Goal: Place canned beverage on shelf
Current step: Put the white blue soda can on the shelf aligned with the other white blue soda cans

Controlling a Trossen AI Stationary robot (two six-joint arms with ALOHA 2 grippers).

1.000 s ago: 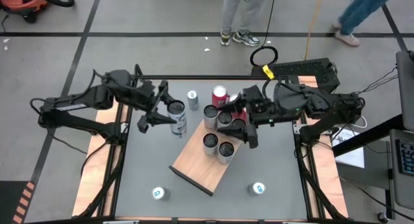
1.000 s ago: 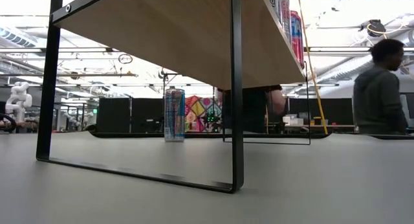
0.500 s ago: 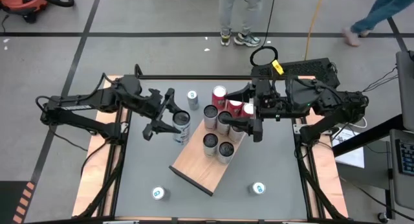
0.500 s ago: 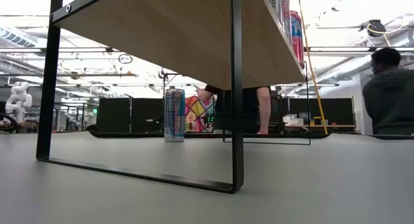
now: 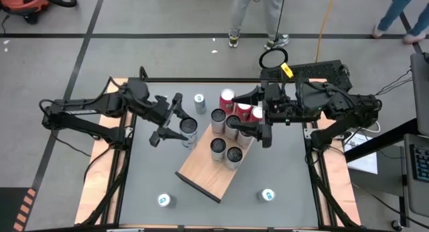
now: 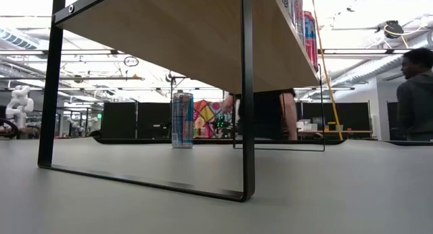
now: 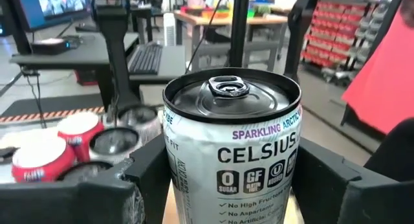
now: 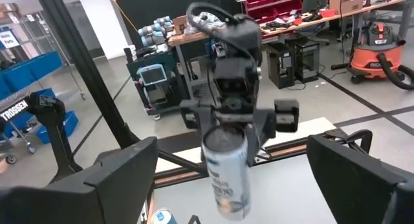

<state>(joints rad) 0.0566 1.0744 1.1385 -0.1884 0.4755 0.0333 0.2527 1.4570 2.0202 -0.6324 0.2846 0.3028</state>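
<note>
Whereas a second ago tilted and hanging over the bare tabletop beside the board, now upright: white Celsius can (image 5: 188,127) clamped between the fingers of the left gripper (image 5: 175,119), long axis vertical, pull-tab top facing straight up, printed name facing the left wrist camera. Shifted slightly toward the shelf (image 5: 208,170), now at its left long edge near the far corner, whether above the wood or just beside it not clear. Seen from the right wrist as held aloft, bottom pointing down.

Right gripper (image 5: 260,118) moved too: pulled back toward the right side, fingers spread wide apart and holding nothing, hovering over the far right corner of the board beside the red cans (image 5: 242,112).

Unchanged on the board's far end: cluster of black-topped silver cans (image 5: 226,137). Unchanged on the grey tabletop (image 5: 281,171): one can (image 5: 200,100) near the far edge, two (image 5: 165,200) near the front edge. Beyond the table, a walking person (image 5: 258,14), a step farther right than before.
</note>
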